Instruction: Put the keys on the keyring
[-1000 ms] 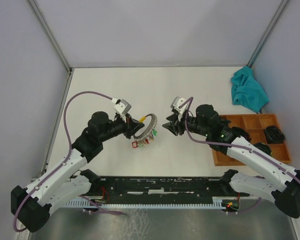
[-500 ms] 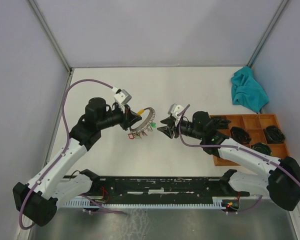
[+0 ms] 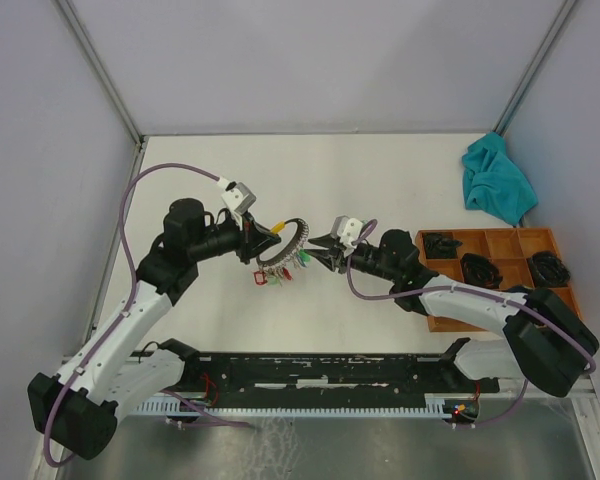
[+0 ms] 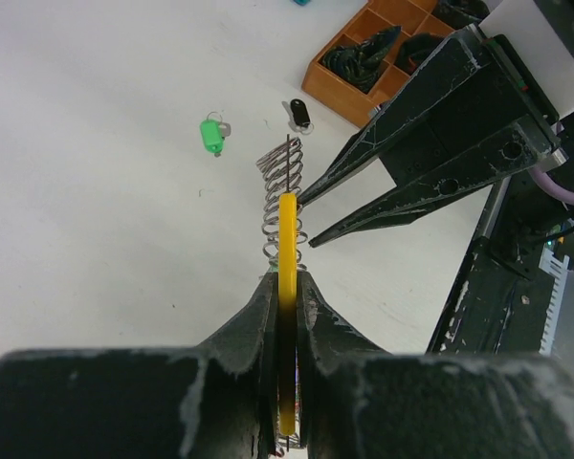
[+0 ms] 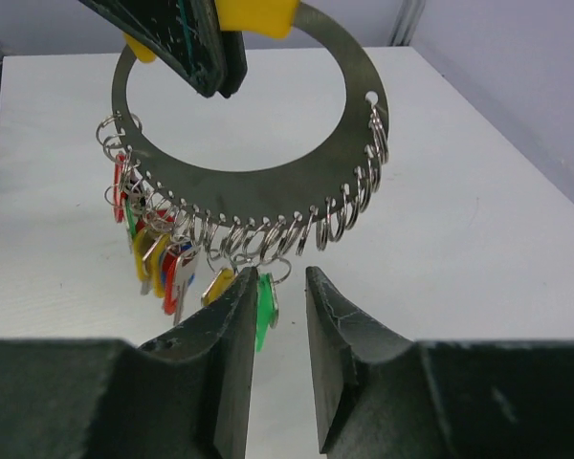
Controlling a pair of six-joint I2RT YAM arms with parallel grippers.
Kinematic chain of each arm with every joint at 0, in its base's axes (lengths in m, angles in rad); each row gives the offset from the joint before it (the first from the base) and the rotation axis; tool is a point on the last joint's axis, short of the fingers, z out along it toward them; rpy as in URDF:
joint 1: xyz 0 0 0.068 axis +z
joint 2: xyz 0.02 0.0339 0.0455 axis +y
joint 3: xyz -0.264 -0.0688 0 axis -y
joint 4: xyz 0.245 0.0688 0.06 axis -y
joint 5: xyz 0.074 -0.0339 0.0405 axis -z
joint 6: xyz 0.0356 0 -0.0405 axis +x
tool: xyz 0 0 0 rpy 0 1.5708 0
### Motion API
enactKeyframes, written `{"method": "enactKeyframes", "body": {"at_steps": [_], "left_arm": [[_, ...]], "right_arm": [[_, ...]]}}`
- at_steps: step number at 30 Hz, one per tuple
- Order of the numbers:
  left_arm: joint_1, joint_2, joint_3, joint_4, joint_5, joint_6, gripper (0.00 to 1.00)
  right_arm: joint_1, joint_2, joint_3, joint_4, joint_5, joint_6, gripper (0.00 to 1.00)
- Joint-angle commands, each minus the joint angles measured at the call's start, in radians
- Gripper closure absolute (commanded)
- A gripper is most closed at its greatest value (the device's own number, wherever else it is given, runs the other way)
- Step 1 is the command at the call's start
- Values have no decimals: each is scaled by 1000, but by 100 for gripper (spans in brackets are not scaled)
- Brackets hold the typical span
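Observation:
My left gripper (image 3: 259, 241) is shut on the keyring (image 3: 288, 247), a flat silvery metal ring, and holds it above the table by its yellow tab (image 4: 287, 239). In the right wrist view the keyring (image 5: 268, 177) hangs upright with several split rings and red, yellow, green and blue tagged keys. My right gripper (image 5: 279, 279) is open just under the ring's lower edge. A hanging green tag (image 5: 265, 308) lies between its jaws. A loose green key (image 4: 210, 134) and a loose black key (image 4: 299, 114) lie on the table beyond the ring. In the top view they are hidden.
A wooden compartment tray (image 3: 438, 312) with dark items stands at the right, also in the left wrist view (image 4: 337, 88). A teal cloth (image 3: 498, 182) lies at the back right. Grey walls bound the white table (image 3: 380, 180).
My right gripper has reached left, from close by to right under the keyring. My left gripper has carried the ring slightly left and up.

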State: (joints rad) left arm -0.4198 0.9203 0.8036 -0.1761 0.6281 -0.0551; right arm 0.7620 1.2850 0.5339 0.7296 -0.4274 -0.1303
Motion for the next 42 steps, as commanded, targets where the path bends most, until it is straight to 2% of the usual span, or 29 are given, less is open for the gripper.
{"method": "enactKeyframes", "body": {"at_steps": [1, 13, 22, 29, 42], "left_arm": [[12, -27, 1, 97, 50, -19, 97], [25, -24, -3, 117, 85, -40, 97], [33, -23, -7, 126, 86, -56, 97], [40, -19, -9, 134, 92, -69, 97], [41, -11, -11, 135, 111, -75, 97]], "right_arm": [[12, 9, -6, 144, -17, -25, 67], [20, 27, -3, 139, 3, -24, 76], [23, 30, -21, 160, 62, -3, 76], [26, 27, -32, 173, 62, 14, 81], [34, 24, -22, 196, 68, 8, 81]]}}
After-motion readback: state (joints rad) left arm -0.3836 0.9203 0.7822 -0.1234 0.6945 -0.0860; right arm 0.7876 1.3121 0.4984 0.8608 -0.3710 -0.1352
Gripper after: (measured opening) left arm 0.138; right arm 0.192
